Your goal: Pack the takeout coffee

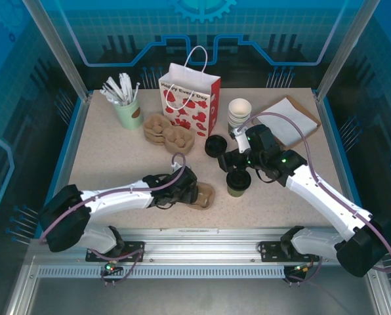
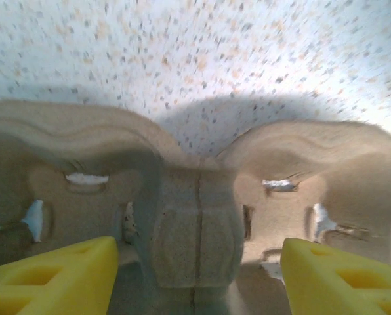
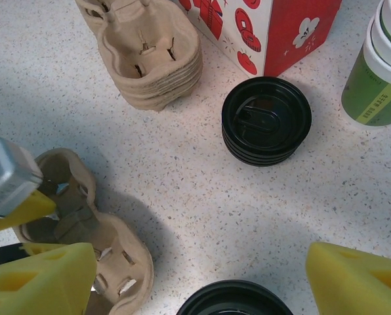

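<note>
Takeout coffee [image 1: 238,182]: upright, directly beneath your right gripper [image 3: 199,279], jaws spread; pulp cup carrier [image 1: 205,195] just left, straddled by your left gripper [image 2: 197,282], likewise spread

At the back of your table [image 1: 103,164] stands a red-and-white paper bag [image 1: 190,98], with a green mug [image 1: 128,116] of white cutlery [image 1: 120,88] to its left. In front of the bag you have a stack of pulp carriers [image 1: 167,133]; a single carrier [image 1: 203,195] lies nearer you. Right of the bag sit black lids [image 1: 215,146], stacked cups [image 1: 239,113] and a brown tray of white napkins.
</note>
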Available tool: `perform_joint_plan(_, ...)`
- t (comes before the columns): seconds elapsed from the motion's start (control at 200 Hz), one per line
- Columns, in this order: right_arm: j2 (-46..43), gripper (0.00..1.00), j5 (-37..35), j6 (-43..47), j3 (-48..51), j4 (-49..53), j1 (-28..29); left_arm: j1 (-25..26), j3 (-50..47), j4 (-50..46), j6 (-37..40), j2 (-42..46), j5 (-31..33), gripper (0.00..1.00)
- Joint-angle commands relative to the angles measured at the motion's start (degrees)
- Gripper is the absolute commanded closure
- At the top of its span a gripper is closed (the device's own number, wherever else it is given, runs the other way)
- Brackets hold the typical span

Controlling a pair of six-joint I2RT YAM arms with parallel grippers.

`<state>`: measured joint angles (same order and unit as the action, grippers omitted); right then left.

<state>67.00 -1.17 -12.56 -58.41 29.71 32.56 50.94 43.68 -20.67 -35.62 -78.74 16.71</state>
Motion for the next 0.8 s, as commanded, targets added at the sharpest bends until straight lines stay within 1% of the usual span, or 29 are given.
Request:
perform_joint_plan(0.0,-1.11,0.15,1.74,0.25,0.92,0.79,-0.50,-4.53,1.16,-0.61,4.71,5.92,-0.95,0.29)
perform_joint_plan(0.075,-1.43,0.16,4.62,0.84,1.67,1.14,0.56,-10.22,0.44,0.41,6.76,7.96,-7.06,0.27)
perform_joint_plan(0.125,-2.07,0.16,5.99,1.90,2.13,1.84,2.58,-14.43,0.44,1.51,7.97,8.32,-10.93,0.25)
perform_joint_plan(0.205,-3.36,0.17,7.93,3.79,3.02,3.03,7.75,-19.90,0.69,3.67,9.53,7.43,-15.53,0.23)
perform_joint_plan(0.27,-3.47,0.18,8.78,4.49,3.11,4.41,12.56,-24.18,1.46,5.47,9.86,5.05,-20.17,0.23)
perform_joint_plan(0.345,-1.91,0.19,10.09,4.24,3.62,4.82,17.68,-27.47,2.68,6.70,9.94,1.66,-24.18,0.23)
perform_joint_plan(0.44,1.91,0.22,11.73,2.37,6.24,0.95,23.99,-29.70,4.01,7.69,10.66,-1.43,-25.91,0.24)
perform_joint_plan(0.575,9.58,0.25,13.00,0.37,9.23,-6.18,31.93,-30.02,6.40,7.17,11.88,-5.84,-28.42,0.26)
perform_joint_plan(0.685,15.50,0.28,14.68,-0.75,9.46,-10.28,35.03,-29.98,6.60,7.79,12.18,-7.95,-31.63,0.29)
perform_joint_plan(0.795,19.59,0.30,14.78,-0.71,9.11,-11.60,35.60,-29.96,6.36,6.71,13.36,-8.96,-31.98,0.30)
